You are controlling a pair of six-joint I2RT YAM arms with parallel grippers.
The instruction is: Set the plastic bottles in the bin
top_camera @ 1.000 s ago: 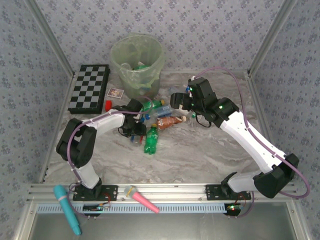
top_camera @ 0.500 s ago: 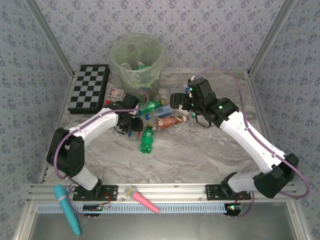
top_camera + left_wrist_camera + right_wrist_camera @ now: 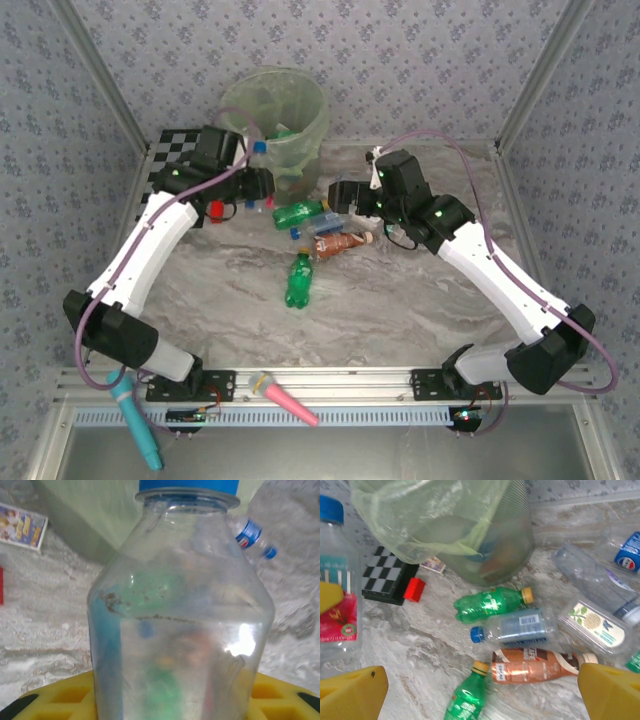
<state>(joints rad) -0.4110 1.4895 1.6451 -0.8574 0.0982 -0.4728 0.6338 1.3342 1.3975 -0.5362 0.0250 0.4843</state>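
Note:
My left gripper [image 3: 255, 185] is shut on a clear bottle with a blue cap [image 3: 185, 605], held upright in the air just left of the bin [image 3: 300, 140]. That pale-green bin, lined with a bag, has bottles inside. On the table lie a green bottle [image 3: 300, 213], a clear blue-labelled bottle [image 3: 315, 225], a brown bottle [image 3: 343, 243] and another green bottle [image 3: 299, 280]. My right gripper [image 3: 338, 195] hangs open above the right side of this pile, with nothing between its fingers. The right wrist view shows more clear bottles [image 3: 592, 622] at the right.
A chessboard [image 3: 170, 160] lies left of the bin, partly under my left arm. A small red block [image 3: 214, 208] sits beside it. A pink tool [image 3: 285, 398] and a teal tool [image 3: 135, 418] rest at the near rail. A small card [image 3: 22, 525] lies by the bin.
My left gripper closed on the clear bottle in the pile, then lifted it back and left to beside the bin. One green bottle slid slightly. The right arm barely moved.

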